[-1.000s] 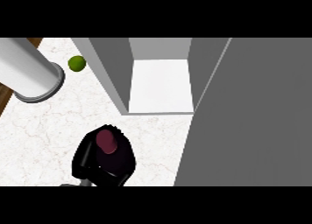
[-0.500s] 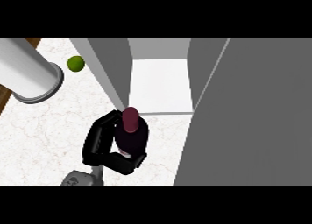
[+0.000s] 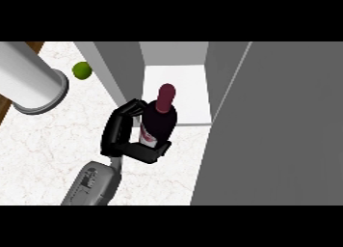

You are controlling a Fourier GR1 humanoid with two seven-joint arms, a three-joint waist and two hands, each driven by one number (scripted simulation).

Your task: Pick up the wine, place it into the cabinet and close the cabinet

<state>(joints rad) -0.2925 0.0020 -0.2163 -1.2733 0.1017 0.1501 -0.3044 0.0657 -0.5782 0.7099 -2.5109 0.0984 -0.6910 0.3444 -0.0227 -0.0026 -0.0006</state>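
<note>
Half a second ago the bottle sat lower and nearer in the head view; now the wine bottle [image 3: 159, 118] has been carried farther from the robot, and its neck reaches up against the mouth of the open cabinet [image 3: 176, 91]. One hand [image 3: 126, 137] shows, coming in on a grey forearm from the lower edge, its black fingers curled round the bottle's dark body and clamped on it across the label. Which arm it belongs to cannot be told for certain, though it comes in left of centre and reads as the left hand; no other hand shows.

The bottle is held clear of the worktop [image 3: 46, 144], roughly upright and leaning a little, just in front of the cabinet's pale floor. Its left side wall [image 3: 117, 67] stands close beside the fingers, and the open door [image 3: 288, 125] fills the right.

The main risk, as I judge it, is the gap: the knuckles or the bottle's shoulder could clip the left wall on the way in, tilting the bottle in the grip. Set down leaning, it could topple on the cabinet floor. A green lime [image 3: 81, 70] and a grey cylinder [image 3: 25, 82] lie well to the left, out of the path.
</note>
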